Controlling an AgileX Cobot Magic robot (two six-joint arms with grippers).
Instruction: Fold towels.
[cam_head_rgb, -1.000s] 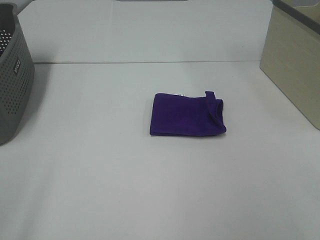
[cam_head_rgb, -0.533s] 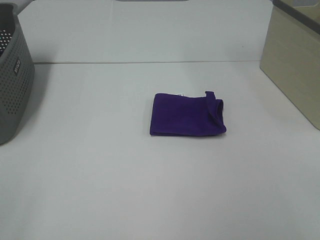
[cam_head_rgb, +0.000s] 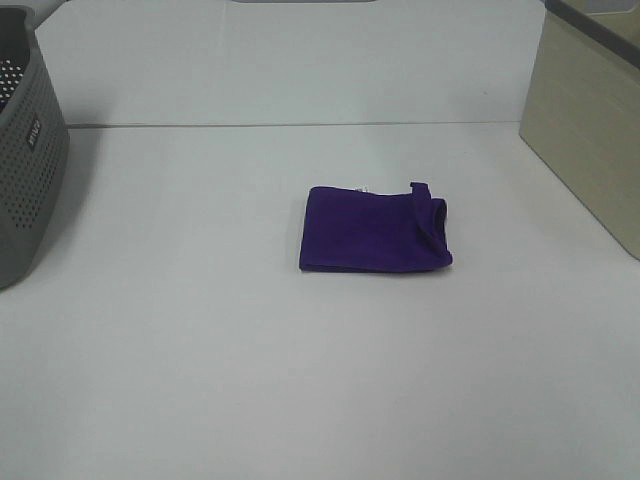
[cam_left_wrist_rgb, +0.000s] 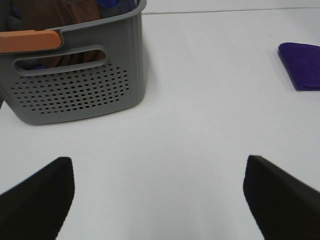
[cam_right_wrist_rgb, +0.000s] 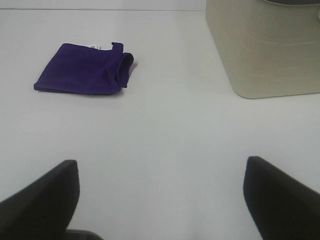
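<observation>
The purple towel (cam_head_rgb: 375, 230) lies folded into a small rectangle near the middle of the white table, with a rolled edge on its right side and a small white tag at its far edge. It also shows in the right wrist view (cam_right_wrist_rgb: 85, 69) and partly in the left wrist view (cam_left_wrist_rgb: 302, 65). No gripper shows in the exterior high view. My left gripper (cam_left_wrist_rgb: 157, 200) is open and empty, well away from the towel. My right gripper (cam_right_wrist_rgb: 160, 200) is open and empty, also apart from it.
A grey perforated basket (cam_head_rgb: 25, 175) stands at the left edge; in the left wrist view (cam_left_wrist_rgb: 80, 90) it holds brown and blue cloths and has an orange handle. A beige box (cam_head_rgb: 590, 130) stands at the right, also in the right wrist view (cam_right_wrist_rgb: 265, 47).
</observation>
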